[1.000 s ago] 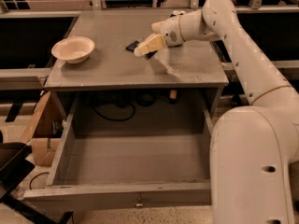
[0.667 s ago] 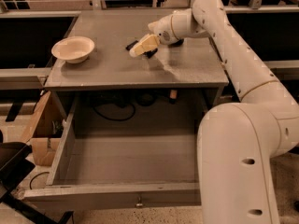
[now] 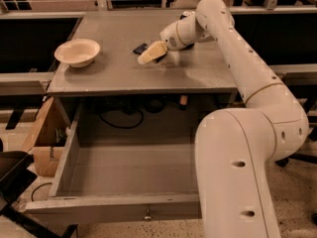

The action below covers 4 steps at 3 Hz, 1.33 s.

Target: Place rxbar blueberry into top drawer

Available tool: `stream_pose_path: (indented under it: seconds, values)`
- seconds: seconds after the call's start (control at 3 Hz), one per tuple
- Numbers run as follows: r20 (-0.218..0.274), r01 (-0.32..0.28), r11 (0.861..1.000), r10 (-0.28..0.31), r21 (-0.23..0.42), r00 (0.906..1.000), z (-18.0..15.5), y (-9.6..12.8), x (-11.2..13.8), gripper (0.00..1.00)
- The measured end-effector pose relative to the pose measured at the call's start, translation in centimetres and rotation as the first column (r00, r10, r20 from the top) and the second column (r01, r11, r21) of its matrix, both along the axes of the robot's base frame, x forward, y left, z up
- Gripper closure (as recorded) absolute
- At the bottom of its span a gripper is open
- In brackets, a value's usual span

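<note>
Camera view: reach-for-grasp step. Gripper (image 3: pixel 151 53) low over tabletop (image 3: pixel 114 68), tip just beside rxbar blueberry (image 3: pixel 140 48) (dark sliver, mostly hidden behind it). Grip and opening: cannot tell. Top drawer (image 3: pixel 114 205) stands open below. Next: secure bar, lift, carry over drawer. Drawer's right part hidden by arm (image 3: pixel 257 83).

A single camera looks from high up on the robot's side, facing forward and steeply down. Nearest the lens, at the bottom of the view, is an open drawer (image 3: pixel 114 202). Beyond it lies the grey counter (image 3: pixel 124 73). The white arm (image 3: pixel 247 68) looms very close on the right. It reaches away to the end effector (image 3: pixel 150 54), which is over the middle of the counter.
</note>
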State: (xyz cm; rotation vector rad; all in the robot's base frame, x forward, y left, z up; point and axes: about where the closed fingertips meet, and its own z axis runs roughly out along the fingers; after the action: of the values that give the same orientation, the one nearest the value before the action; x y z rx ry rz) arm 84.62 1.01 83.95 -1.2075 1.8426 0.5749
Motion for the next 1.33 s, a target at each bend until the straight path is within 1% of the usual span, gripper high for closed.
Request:
stream_pose_path:
  seconds: [0.33,1.33]
  values:
    - [-0.035,0.01,1.0,-0.011,-0.023,0.9993,-1.33,0.18,0.32,0.19]
    - [-0.041,0.012,1.0,-0.013,-0.027,0.9991,-1.52,0.21,0.38,0.89]
